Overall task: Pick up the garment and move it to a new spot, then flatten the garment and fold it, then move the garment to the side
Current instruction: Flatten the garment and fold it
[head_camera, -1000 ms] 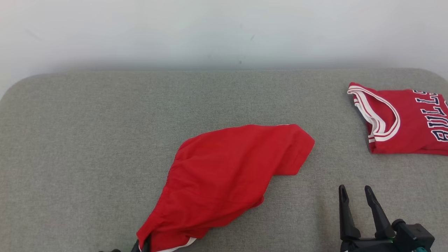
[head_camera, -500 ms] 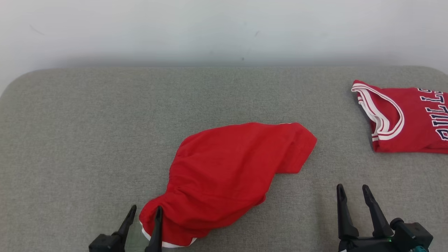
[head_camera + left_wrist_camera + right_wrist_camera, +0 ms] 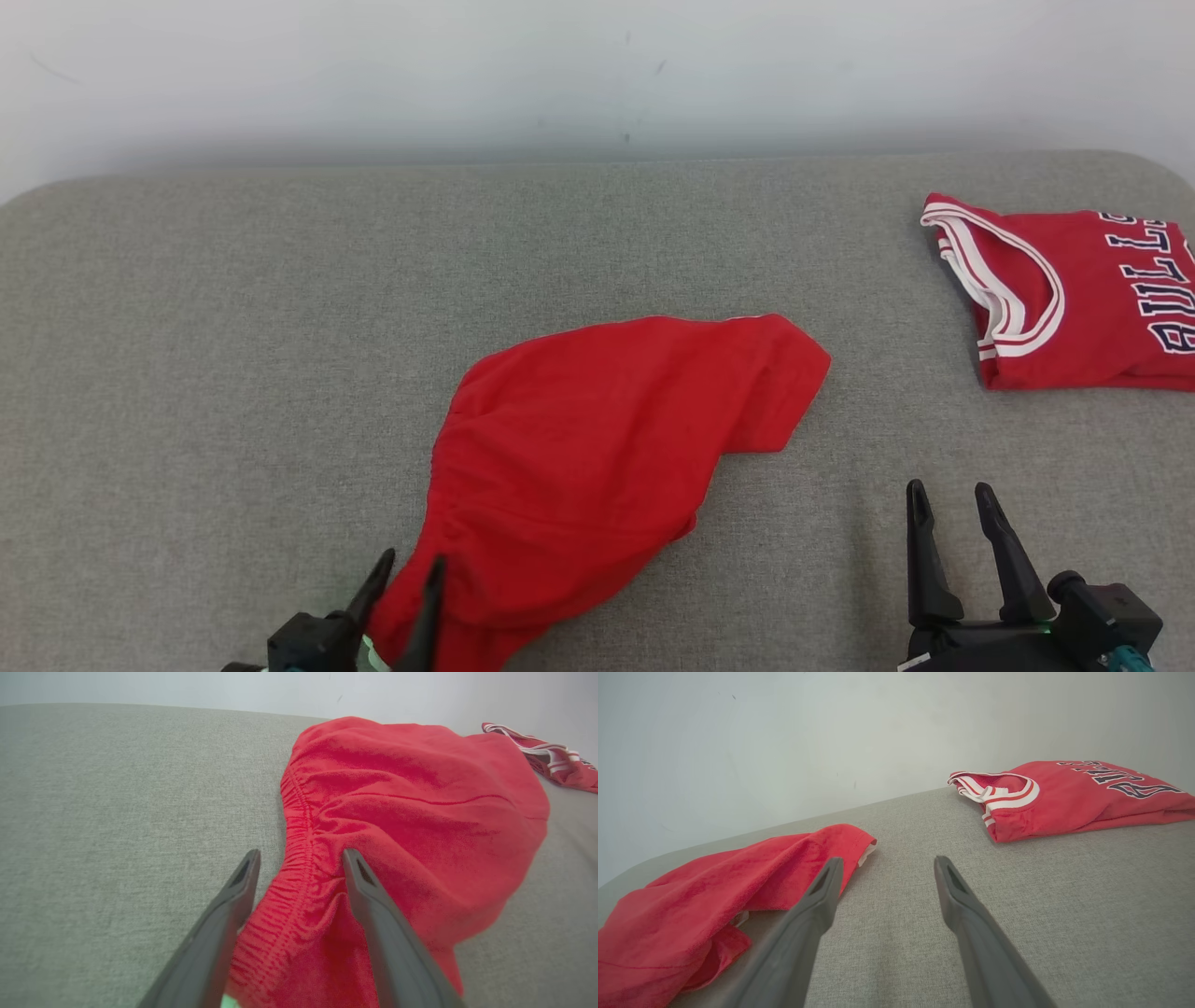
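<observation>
Loosely heaped red shorts (image 3: 597, 439); waistband (image 3: 299, 826) between wide-spread fingers of left gripper (image 3: 301, 851), unpinched; right gripper (image 3: 948, 486) wide, well apart.

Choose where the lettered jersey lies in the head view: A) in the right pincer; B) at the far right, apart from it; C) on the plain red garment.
B: the jersey lies at the right edge of the grey surface, well apart from the red garment.
</observation>
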Motion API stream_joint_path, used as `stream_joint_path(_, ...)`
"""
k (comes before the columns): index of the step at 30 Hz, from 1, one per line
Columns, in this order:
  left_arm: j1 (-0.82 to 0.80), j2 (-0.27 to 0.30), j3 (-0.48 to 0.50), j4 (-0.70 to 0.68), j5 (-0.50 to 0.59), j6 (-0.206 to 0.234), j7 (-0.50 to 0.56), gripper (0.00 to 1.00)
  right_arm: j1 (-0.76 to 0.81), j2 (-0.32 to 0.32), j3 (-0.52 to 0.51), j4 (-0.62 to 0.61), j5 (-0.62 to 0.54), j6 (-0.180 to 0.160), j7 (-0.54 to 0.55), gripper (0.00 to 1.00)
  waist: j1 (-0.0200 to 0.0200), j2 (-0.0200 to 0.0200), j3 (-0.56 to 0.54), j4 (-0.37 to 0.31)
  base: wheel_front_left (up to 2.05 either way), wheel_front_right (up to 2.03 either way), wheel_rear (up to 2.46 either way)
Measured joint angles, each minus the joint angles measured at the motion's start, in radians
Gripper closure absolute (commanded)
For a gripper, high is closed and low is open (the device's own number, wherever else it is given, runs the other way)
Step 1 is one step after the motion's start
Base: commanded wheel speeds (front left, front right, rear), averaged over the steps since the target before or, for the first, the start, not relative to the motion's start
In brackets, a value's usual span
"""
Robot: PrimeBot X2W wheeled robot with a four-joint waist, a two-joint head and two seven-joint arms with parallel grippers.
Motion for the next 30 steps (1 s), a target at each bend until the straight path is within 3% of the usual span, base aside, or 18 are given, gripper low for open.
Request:
stream_joint_path(13,-0.129,0.055,-0.091,0.041,-0.053,0.0,0.001,1.0,-0.012,0.0,-0.001,-0.001,0.001,0.0,0.0,0.0,0.0002,0.0,0.011,-0.012,0.0,0.0,0.0)
stream_joint_path(16,-0.14,0.076,-0.107,0.06,-0.093,0.0,0.046,0.98,-0.016,0.0,-0.006,-0.002,0.002,0.0,0.0,0.0,0.0001,0.0,0.012,-0.021,0.0,0.0,0.0)
stream_joint_path(17,-0.14,0.086,-0.116,0.062,-0.095,0.0,0.064,0.5,-0.016,0.0,-0.007,-0.002,0.003,0.0,0.0,0.0,0.0001,0.0,0.011,-0.023,0.0,0.0,0.0)
stream_joint_path(18,-0.14,0.1,-0.125,0.059,-0.096,0.0,0.078,0.12,-0.014,0.0,-0.008,-0.002,0.003,0.0,0.0,0.0,0.0002,0.0,0.009,-0.024,0.0,0.0,0.0)
stream_joint_path(19,-0.14,0.114,-0.13,0.053,-0.098,0.0,0.086,0.0,-0.01,0.0,-0.009,-0.002,0.005,0.0,0.0,0.0,0.0002,0.0,0.007,-0.025,0.0,0.0,0.0)
stream_joint_path(24,-0.126,0.194,-0.154,-0.029,-0.142,0.0,0.202,0.0,0.003,0.0,-0.016,0.001,0.008,0.0,0.0,0.0,0.0001,0.0,-0.012,-0.022,0.0,0.0,0.0)
stream_joint_path(30,-0.074,0.214,-0.179,-0.115,-0.203,0.0,0.336,0.0,0.015,0.0,-0.018,0.004,0.009,0.0,0.0,0.0,0.0001,0.0,-0.024,-0.017,0.0,0.0,0.0)
